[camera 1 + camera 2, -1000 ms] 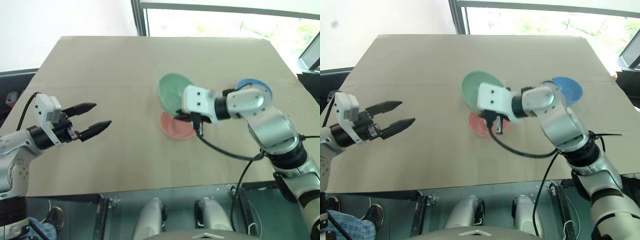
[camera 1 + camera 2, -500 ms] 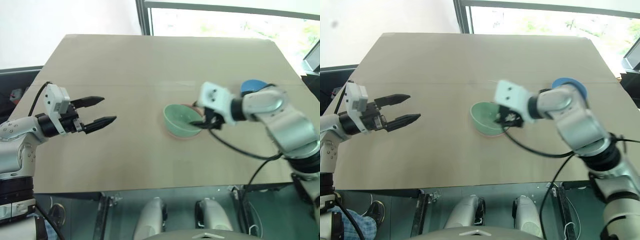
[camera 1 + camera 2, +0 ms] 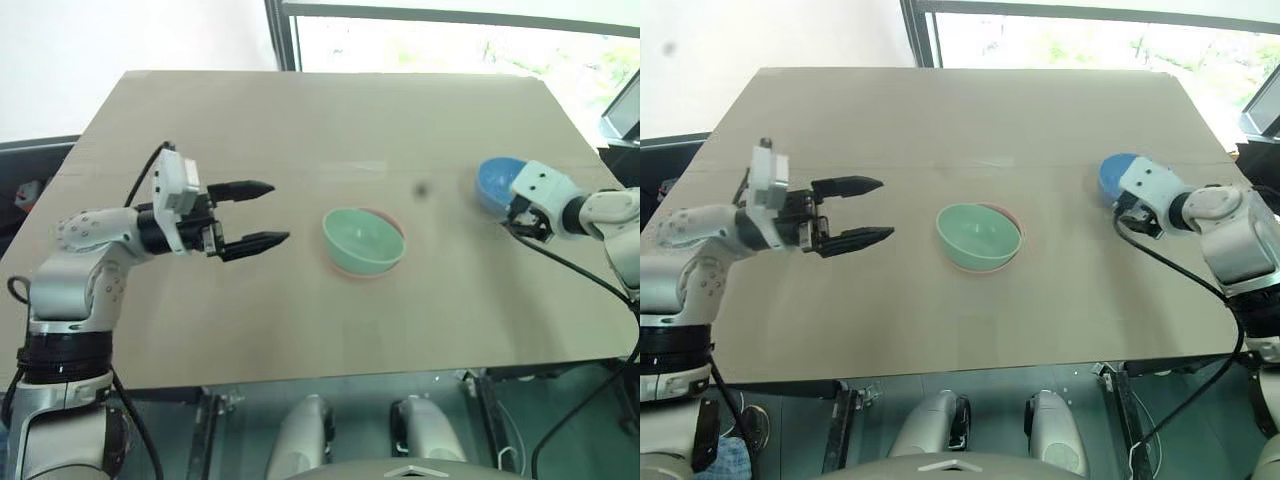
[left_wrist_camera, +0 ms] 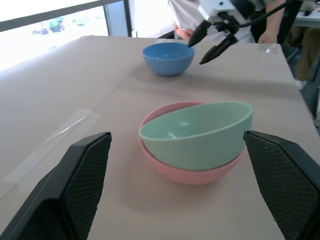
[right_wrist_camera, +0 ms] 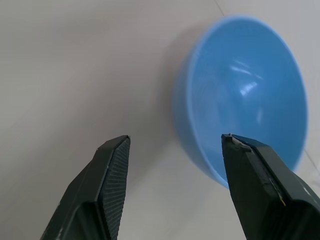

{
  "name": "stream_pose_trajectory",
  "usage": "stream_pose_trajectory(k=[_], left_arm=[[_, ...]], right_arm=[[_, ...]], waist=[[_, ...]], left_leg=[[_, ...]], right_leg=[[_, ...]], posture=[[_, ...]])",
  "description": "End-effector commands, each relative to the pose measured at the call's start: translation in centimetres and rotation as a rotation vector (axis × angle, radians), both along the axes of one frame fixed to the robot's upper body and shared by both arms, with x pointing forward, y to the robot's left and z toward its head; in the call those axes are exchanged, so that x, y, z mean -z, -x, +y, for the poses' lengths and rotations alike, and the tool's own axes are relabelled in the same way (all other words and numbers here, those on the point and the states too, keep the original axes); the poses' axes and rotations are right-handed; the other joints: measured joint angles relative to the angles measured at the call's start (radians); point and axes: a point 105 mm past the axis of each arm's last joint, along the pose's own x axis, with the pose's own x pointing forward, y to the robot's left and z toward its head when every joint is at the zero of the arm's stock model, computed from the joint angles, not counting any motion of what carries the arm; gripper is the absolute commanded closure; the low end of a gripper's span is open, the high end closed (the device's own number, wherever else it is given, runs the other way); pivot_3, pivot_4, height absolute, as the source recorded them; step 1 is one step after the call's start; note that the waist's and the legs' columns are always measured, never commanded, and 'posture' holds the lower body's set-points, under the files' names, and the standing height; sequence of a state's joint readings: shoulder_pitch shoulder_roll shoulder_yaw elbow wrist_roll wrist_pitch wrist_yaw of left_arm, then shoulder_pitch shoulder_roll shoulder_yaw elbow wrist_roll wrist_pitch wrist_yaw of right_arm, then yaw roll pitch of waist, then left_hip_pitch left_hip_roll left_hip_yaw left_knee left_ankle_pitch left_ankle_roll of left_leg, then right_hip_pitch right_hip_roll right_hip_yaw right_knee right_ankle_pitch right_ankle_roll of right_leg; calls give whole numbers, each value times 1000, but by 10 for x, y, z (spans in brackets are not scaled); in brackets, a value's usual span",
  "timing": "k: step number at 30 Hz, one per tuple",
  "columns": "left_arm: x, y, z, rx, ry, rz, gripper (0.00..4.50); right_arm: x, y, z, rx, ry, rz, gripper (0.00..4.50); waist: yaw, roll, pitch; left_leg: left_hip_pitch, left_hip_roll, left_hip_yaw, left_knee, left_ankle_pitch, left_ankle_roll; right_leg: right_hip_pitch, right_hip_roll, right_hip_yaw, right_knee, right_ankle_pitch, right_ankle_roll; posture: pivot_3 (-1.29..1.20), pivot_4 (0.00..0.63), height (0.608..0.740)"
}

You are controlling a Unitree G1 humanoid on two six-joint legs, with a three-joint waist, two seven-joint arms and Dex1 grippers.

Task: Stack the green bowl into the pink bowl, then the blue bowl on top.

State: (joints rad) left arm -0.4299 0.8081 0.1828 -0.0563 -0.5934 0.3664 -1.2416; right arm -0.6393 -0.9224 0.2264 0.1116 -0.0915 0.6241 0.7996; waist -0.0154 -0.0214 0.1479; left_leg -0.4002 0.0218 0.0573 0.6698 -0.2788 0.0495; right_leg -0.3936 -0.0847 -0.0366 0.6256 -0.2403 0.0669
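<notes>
The green bowl [image 3: 363, 240] sits slightly tilted inside the pink bowl [image 4: 190, 171] at the table's middle; only the pink rim shows around it from above. The blue bowl [image 3: 493, 182] stands upright on the table to the right. My right gripper [image 5: 175, 136] is open and hovers just beside the blue bowl on its near side, with the bowl's wall ahead of one finger and nothing held. My left gripper [image 3: 279, 212] is open and empty, pointing level at the two stacked bowls from their left, a short gap away.
The tan table [image 3: 300, 120] stretches wide behind and to the left of the bowls. A faint seam [image 3: 250, 170] crosses it. A window frame [image 3: 282, 35] stands past the far edge. The front edge [image 3: 300, 375] runs near me.
My right gripper let go of the green bowl, which now rests in the pink bowl, opened, and swung right to the blue bowl. My left gripper moved right toward the stack.
</notes>
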Motion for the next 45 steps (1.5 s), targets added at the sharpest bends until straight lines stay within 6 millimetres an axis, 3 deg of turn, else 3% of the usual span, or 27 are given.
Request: stream_pose_trajectory(k=[1,9,10,12,14,15,16,17,25,29,33,37,41,45], left_arm=[[-12,2,-7,34,6,-49,0],[-14,1,-7,13,23,-62,0],[-14,2,-6,10,23,-62,0],[-15,2,-5,0,31,-66,0],[-16,3,-3,-8,43,-68,0],[-18,3,-3,-12,55,-66,0],[-19,3,-2,-14,75,-60,0],[-21,3,0,-27,98,-57,0],[-27,0,6,-61,165,-43,0],[-26,-3,13,-86,192,-26,0],[-19,-5,21,-113,175,11,0],[-8,-13,31,-141,169,80,0],[2,-20,33,-138,146,160,0],[2,-25,31,-117,133,167,0]], right_arm=[[-8,-13,-5,6,6,-59,1461],[-5,-31,17,-83,11,-72,1461],[-5,-32,20,-88,6,-76,1955],[-4,-34,21,-94,6,-75,2262],[-2,-35,21,-100,7,-71,3222],[-2,-36,21,-102,9,-69,3369],[-2,-36,21,-103,11,-69,4027],[-2,-36,20,-103,11,-70,4397],[-3,-31,25,-161,79,-60,4475],[-24,-10,76,-345,21,-60,4475],[-45,31,141,-575,-73,-60,4475],[-49,78,199,-783,-131,-27,4475],[-47,99,216,-859,-120,3,4475],[-55,100,221,-871,-102,-29,4475]], waist=[[0,0,0],[2,0,0],[2,0,0],[3,0,0],[5,0,0],[5,0,0],[5,0,0],[4,0,0],[3,1,0],[1,1,1],[1,1,1],[13,0,0],[16,0,0],[17,-1,-1]], left_leg=[[0,0,1,0,0,0],[0,1,2,0,0,0],[0,1,2,0,0,0],[0,1,2,0,0,0],[0,0,2,0,0,0],[0,1,1,0,0,0],[0,0,1,0,0,0],[0,1,1,0,0,0],[0,1,1,0,0,0],[0,1,1,0,0,0],[0,2,1,-1,0,0],[-1,1,-1,1,0,0],[-1,0,-2,2,0,0],[-2,-2,-3,4,0,0]], right_leg=[[0,0,1,0,0,0],[-1,-1,3,0,0,0],[-1,-1,3,0,0,0],[-1,-1,2,0,0,0],[-1,-1,2,0,0,0],[-1,-1,2,0,0,0],[-1,-1,2,0,0,0],[-1,-1,2,0,0,0],[-1,-1,2,0,0,0],[-1,-1,2,0,0,0],[-1,0,2,1,0,0],[0,-1,0,1,0,0],[0,-1,-2,1,0,0],[0,-1,-2,1,0,0]], posture=[[0,150,740],[0,150,740],[0,150,740],[0,150,740],[0,150,740],[0,150,740],[0,150,740],[0,150,740],[0,150,740],[0,150,740],[0,150,740],[0,150,740],[0,150,740],[0,150,740]])
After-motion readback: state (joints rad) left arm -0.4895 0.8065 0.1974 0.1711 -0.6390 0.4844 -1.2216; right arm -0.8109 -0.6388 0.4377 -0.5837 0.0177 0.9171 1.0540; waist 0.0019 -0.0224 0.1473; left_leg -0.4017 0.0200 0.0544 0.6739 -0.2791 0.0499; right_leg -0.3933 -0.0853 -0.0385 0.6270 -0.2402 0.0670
